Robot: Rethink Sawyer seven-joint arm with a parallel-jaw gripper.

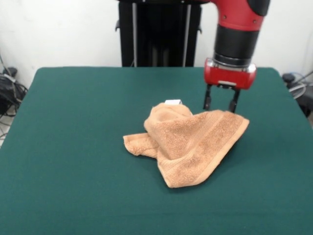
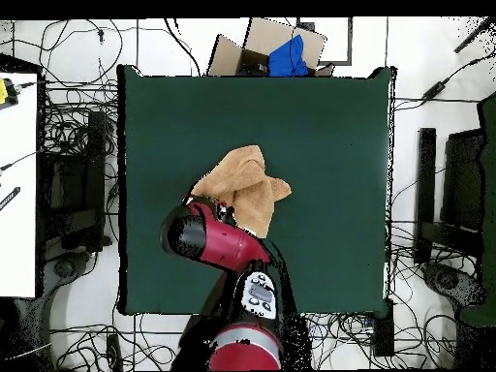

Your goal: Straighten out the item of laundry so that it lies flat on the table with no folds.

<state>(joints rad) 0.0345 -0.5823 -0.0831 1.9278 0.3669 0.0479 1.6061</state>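
Observation:
The orange-tan towel (image 1: 190, 142) lies crumpled near the middle of the green table (image 1: 73, 122), folded over itself in a bunched heap. Its white label tag (image 1: 173, 102) shows at the far edge. My gripper (image 1: 220, 105) hangs straight down from the red arm, right at the towel's far right corner. Its two dark fingers (image 1: 208, 100) stand apart, open, with their tips at the towel's upper edge. In the overhead view the towel (image 2: 242, 184) lies left of the table's (image 2: 320, 126) centre, and the arm's red wrist (image 2: 194, 232) covers the gripper.
The black pedestal (image 1: 159, 32) stands behind the table's far edge. In the overhead view a cardboard box with a blue item (image 2: 281, 48) sits beyond the table, a white bench (image 2: 19, 184) stands at the left, and cables cover the floor all round.

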